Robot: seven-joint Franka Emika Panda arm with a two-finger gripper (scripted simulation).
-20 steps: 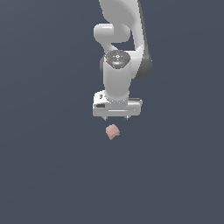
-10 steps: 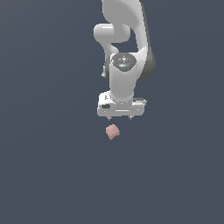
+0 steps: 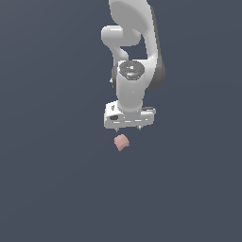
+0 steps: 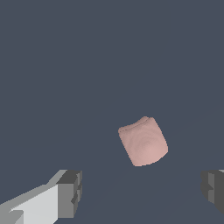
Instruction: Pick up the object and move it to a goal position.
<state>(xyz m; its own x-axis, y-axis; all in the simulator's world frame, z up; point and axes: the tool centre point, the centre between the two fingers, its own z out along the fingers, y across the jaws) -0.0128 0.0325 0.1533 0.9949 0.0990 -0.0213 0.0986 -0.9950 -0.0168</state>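
The white robot arm (image 3: 134, 42) hangs down from the top of the exterior view. Its tool (image 3: 128, 128) points down and is open, with nothing in it. In the wrist view its two gray fingertips (image 4: 70, 194) sit far apart. The small pink lump (image 3: 121, 142) lies on the dark gray surface (image 3: 52, 179), just under the tool and not touching it. It sits a bit turned, with one corner pointing down in the exterior view.

pink object (image 4: 143, 141), gripper (image 4: 142, 190) spread wide, apart from it
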